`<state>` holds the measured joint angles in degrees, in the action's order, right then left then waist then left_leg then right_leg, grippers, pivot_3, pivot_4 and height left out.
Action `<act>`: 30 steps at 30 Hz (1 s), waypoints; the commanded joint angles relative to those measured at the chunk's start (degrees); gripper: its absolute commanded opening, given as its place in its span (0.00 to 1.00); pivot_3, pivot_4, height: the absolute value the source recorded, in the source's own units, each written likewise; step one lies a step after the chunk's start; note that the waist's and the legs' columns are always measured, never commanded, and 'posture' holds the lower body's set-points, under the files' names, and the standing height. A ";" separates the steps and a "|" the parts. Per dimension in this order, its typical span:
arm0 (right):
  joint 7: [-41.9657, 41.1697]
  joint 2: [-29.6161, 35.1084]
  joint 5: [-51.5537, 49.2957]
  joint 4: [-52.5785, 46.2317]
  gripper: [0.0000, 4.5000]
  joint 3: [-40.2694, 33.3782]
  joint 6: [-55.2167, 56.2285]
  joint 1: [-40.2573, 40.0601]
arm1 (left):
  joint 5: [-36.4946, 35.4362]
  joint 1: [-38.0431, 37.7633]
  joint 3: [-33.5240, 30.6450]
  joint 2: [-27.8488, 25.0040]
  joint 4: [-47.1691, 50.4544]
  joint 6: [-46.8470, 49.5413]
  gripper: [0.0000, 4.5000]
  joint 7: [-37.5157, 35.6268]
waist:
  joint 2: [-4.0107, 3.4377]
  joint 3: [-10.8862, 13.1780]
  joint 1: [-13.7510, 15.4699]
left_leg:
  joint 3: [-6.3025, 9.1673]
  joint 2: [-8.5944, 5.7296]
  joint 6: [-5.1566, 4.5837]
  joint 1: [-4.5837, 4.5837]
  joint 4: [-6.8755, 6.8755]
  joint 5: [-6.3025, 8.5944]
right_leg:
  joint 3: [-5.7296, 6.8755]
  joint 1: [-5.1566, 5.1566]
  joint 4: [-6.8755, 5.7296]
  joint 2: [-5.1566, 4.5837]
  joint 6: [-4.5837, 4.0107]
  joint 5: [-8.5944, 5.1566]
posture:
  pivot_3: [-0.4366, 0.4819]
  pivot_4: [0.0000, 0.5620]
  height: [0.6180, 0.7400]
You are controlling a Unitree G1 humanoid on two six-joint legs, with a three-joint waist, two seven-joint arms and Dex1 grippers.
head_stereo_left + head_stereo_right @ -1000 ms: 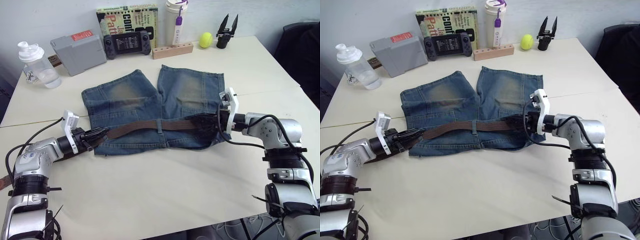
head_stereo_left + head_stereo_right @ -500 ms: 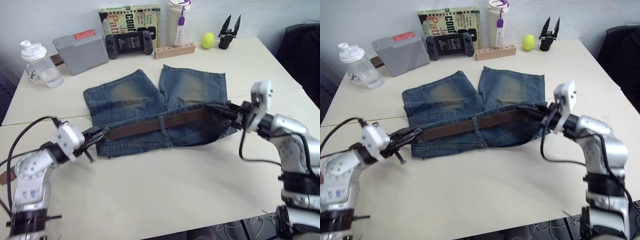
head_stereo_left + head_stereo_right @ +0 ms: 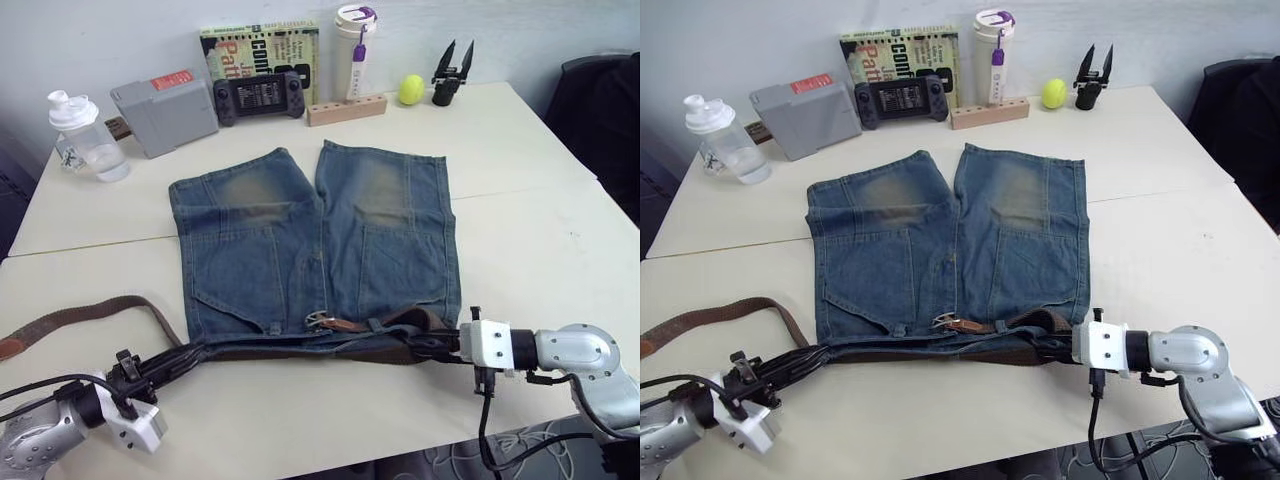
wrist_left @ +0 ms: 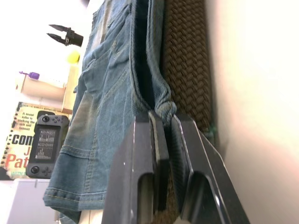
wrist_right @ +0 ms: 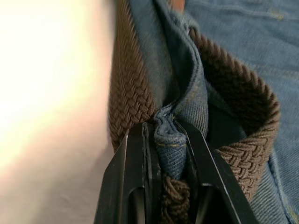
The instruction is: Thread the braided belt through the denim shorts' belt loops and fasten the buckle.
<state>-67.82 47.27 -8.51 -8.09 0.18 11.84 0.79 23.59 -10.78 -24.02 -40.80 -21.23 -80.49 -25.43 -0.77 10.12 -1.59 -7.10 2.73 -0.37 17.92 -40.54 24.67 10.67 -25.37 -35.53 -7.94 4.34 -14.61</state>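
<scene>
Pinching the waistband corners, the left hand (image 3: 190,352) and right hand (image 3: 425,343) gripped the denim shorts (image 3: 315,240) beside the braided belt (image 3: 90,315).

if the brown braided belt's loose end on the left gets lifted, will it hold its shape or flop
The braided belt probably flops: its free end already curves across the table, and it bends sharply round the denim shorts near the right gripper. The woven surface likely grips rather than slips.
</scene>
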 commanded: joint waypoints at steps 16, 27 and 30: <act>1.65 13.14 -3.49 -4.13 0.99 -5.20 -6.50 -6.26 | -4.06 -11.56 -0.76 -3.74 6.12 13.99 1.00 13.03 | 0.14 -1.21 0.44 | 0.01 0.09 -0.50 -1.22 0.47 0.27 | 0.12 1.25 0.79 -0.58 0.16 0.08 | 0.48 0.27 0.84; -4.68 17.79 -38.72 -7.62 0.99 -15.26 -42.64 9.54 | -39.62 -10.36 7.34 -15.12 27.75 47.38 1.00 -8.87 | -0.14 -0.63 0.53 | 0.04 0.13 -0.36 -0.74 0.29 0.22 | -0.01 0.75 0.56 -0.56 0.16 0.08 | 0.48 0.27 0.84; -2.67 15.36 -41.92 -2.30 0.99 -11.70 -50.80 21.10 | -56.83 -8.80 7.32 -19.96 33.27 67.33 1.00 -18.04 | -0.21 -0.52 0.12 | 0.10 0.18 -0.30 -0.66 0.33 0.21 | 0.01 0.75 0.48 -0.40 0.13 0.07 | 0.48 0.27 0.84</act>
<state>-71.33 63.50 -47.64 -11.63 -12.05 -35.34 19.79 -25.03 -19.92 -16.03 -59.74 9.04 -21.51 -39.72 -0.98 9.60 -1.47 -7.03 2.85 -0.66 17.31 -40.21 24.88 10.68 -24.67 -35.02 -8.34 4.48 -14.53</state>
